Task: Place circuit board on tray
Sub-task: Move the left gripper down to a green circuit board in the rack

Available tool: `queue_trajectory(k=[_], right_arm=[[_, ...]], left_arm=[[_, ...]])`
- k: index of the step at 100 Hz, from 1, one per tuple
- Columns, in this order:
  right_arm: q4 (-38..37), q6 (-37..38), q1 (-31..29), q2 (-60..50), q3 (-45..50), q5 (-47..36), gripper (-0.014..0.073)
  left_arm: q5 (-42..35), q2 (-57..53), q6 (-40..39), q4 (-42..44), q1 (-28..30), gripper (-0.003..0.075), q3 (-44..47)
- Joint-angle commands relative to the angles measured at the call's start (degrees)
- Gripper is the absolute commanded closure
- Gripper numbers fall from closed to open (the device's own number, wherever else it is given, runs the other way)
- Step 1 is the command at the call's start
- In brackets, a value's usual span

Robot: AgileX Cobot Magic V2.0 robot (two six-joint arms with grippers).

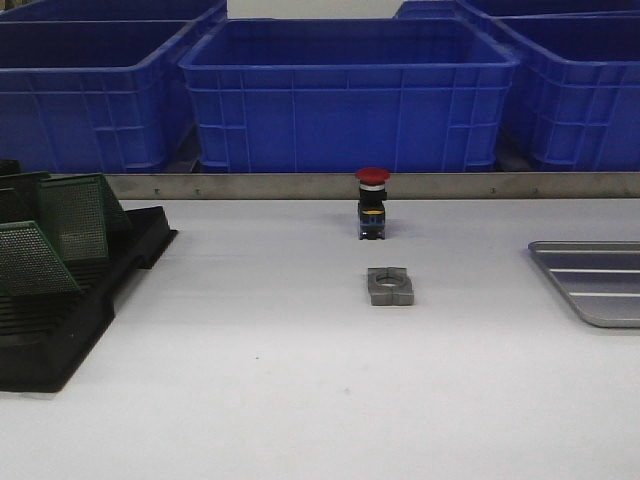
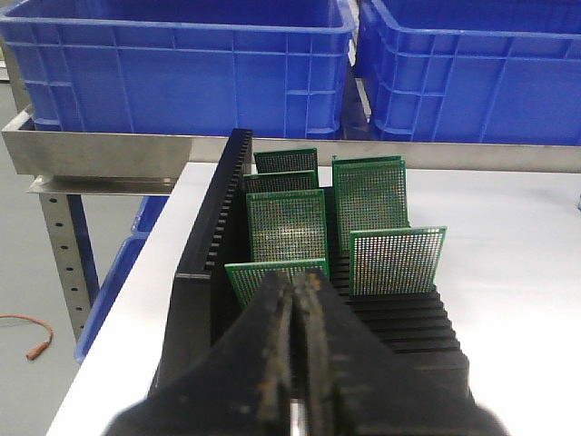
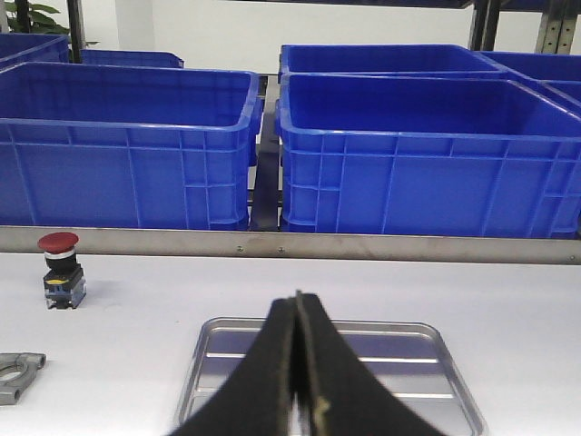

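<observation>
Several green perforated circuit boards [image 1: 72, 218] stand upright in a black slotted rack [image 1: 60, 330] at the table's left. In the left wrist view the nearest circuit board [image 2: 263, 277] stands just beyond my left gripper [image 2: 297, 283], which is shut and empty above the rack [image 2: 204, 263]. The silvery tray [image 1: 595, 280] lies at the table's right edge and holds nothing. In the right wrist view my right gripper [image 3: 298, 304] is shut and empty over the near side of the tray [image 3: 218, 354]. Neither gripper shows in the front view.
A red-capped push button [image 1: 372, 203] stands at the table's middle back, with a small grey metal block [image 1: 390, 286] in front of it. Blue plastic crates [image 1: 345, 95] line a metal rail [image 1: 400, 185] behind the table. The table's left edge drops off beside the rack [image 2: 109, 345].
</observation>
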Motion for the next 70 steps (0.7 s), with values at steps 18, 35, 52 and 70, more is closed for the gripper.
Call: queue_trajectory(k=[18, 35, 52, 70], right_arm=[[-0.38, 0.02, 0.08, -1.48, -0.73, -5.02, 0.0654], [-0.38, 0.02, 0.08, -1.48, -0.73, -5.02, 0.0654], [-0.38, 0.02, 0.08, -1.48, -0.73, -5.02, 0.0654], [-0.38, 0.02, 0.08, -1.48, -0.73, -5.02, 0.0654]], left_arm=[[-6.94, -1.84, -0.37, -0.03, 0.25, 0.0741, 2.78], [-13.35, -1.84, -0.37, -0.03, 0.25, 0.0741, 2.02], [-11.94, -1.84, -0.37, -0.63, 0.25, 0.0741, -2.37], [-7.60, -1.75, -0.37, -0.63, 0.25, 0.0741, -8.71]])
